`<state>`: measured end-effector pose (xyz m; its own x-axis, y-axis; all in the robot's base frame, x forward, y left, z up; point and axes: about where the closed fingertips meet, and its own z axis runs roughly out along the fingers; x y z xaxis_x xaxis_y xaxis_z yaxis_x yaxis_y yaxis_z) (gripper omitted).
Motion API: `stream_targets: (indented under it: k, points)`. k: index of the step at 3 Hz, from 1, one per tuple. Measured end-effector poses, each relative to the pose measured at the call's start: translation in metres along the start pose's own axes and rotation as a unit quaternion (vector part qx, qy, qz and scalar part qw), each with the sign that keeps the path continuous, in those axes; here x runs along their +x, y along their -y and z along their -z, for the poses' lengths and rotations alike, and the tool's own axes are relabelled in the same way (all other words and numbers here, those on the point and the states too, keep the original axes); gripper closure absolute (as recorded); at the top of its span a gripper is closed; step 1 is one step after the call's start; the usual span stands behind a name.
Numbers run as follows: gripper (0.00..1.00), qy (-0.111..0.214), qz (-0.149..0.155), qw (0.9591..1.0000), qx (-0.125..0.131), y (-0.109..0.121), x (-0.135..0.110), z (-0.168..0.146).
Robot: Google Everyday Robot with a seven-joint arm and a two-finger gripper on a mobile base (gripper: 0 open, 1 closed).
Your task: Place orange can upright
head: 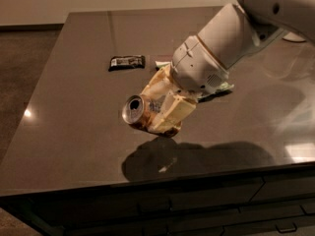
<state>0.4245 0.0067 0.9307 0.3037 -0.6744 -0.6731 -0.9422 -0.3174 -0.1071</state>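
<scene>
The orange can (pixel 138 113) is held in the air above the dark table (pixel 69 132), lying tilted with its silver lid facing left and toward me. My gripper (pixel 160 107) is shut on the can, its pale fingers (pixel 172 113) clamped on either side of the can's body. The can's far end sticks out below the fingers. A shadow of the arm and can lies on the table below.
A small black wrapper (pixel 127 61) lies on the table behind the gripper. A green snack bag (pixel 224 86) peeks out from behind my wrist. The table's front edge runs just below the shadow, with drawers under it.
</scene>
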Motion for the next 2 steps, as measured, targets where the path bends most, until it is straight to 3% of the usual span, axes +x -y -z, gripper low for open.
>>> stream_targets:
  k: [1,2]
  points:
    - [1.00,0.060,-0.061,0.9963,0.007,0.007,-0.003,-0.007]
    - [1.00,0.124,-0.095,0.9877,0.008,0.018,-0.008,-0.011]
